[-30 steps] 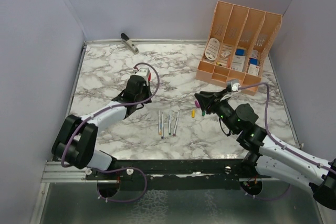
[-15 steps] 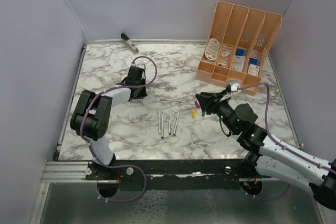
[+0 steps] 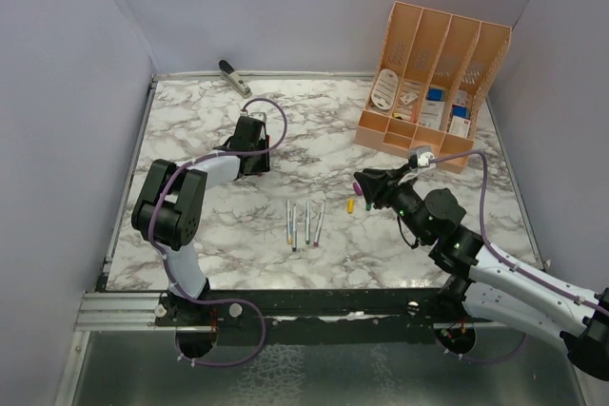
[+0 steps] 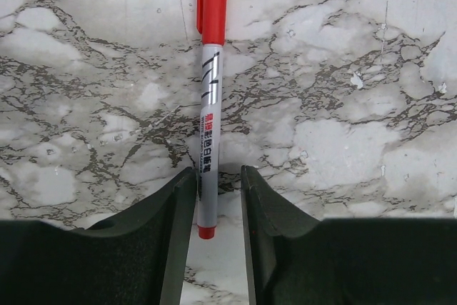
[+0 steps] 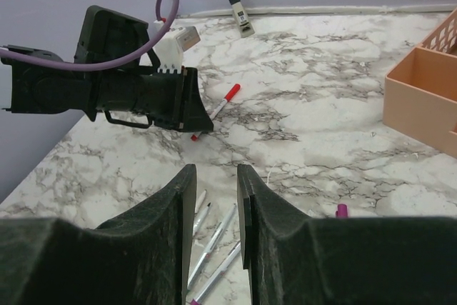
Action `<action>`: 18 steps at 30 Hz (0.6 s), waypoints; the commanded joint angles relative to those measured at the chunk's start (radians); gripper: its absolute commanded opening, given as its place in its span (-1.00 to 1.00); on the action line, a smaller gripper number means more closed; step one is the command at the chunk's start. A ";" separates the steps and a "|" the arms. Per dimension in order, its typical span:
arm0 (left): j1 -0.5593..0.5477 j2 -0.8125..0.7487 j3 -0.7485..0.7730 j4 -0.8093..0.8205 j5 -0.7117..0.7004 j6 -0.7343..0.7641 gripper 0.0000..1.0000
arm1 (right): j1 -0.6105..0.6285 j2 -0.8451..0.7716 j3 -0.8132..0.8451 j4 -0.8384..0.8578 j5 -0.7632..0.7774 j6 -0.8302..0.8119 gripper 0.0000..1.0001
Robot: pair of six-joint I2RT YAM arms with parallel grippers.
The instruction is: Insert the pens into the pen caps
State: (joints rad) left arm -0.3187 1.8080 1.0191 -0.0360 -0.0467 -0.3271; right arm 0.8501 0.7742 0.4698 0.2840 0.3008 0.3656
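The only print I can make out sits on the barrel of the red-capped pen in my left wrist view. There is a black mark of slanted strokes near the cap, then a line of red and black characters running along the barrel, too blurred for me to read. The packets in the peach organiser carry blue and white labels, illegible from above.

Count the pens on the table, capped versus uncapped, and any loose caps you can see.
Capped pens: 1, the red pen
Uncapped pens: 4
Loose caps in view: 3, the magenta cap, yellow cap, green cap
Total: 8
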 commanded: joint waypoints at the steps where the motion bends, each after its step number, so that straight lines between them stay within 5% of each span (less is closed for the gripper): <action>1: 0.007 0.041 -0.008 -0.083 -0.035 -0.008 -0.28 | 0.006 0.000 -0.010 0.012 -0.012 0.014 -0.42; 12: 0.007 -0.062 -0.023 -0.090 -0.061 -0.005 -0.21 | 0.005 -0.003 -0.013 0.013 -0.010 0.019 -0.43; 18: 0.007 -0.281 -0.061 -0.092 -0.080 0.002 -0.19 | 0.005 0.040 -0.007 0.015 0.026 0.065 -0.10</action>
State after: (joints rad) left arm -0.3157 1.6920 0.9737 -0.1120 -0.0849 -0.3336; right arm 0.8501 0.7837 0.4683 0.2855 0.3000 0.3889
